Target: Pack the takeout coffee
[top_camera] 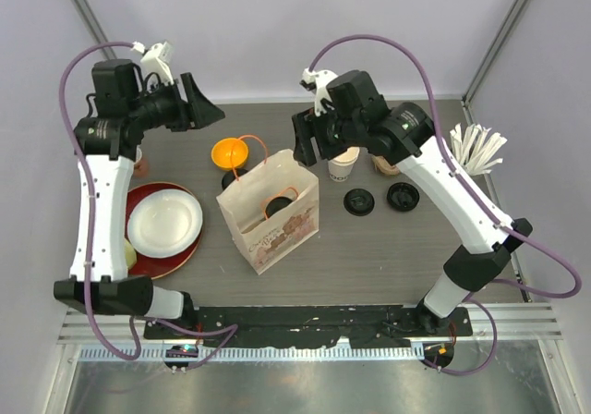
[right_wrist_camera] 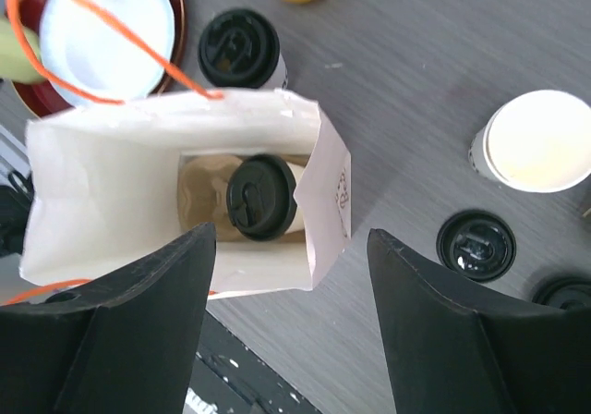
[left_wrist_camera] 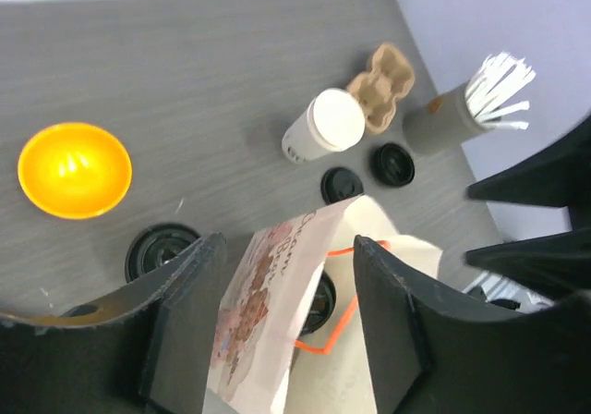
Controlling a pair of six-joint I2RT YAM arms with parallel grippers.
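Pale lilac walls [top_camera: 305, 17] enclose a dark grey wood-grain table [top_camera: 397, 257]. At its centre stands an upright white paper bag [top_camera: 282, 234]. The left gripper [left_wrist_camera: 288, 246], far-left of the bag, and the right gripper [right_wrist_camera: 288, 240], above it, have their jaws spread and empty. One cup [right_wrist_camera: 263, 197] stands inside the bag, and the second cup [right_wrist_camera: 238, 52] stands on the table just beside its far-left side.

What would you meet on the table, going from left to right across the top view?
Red plate → paper bag → lidless white cup → rightmost black lid → white stirrers.
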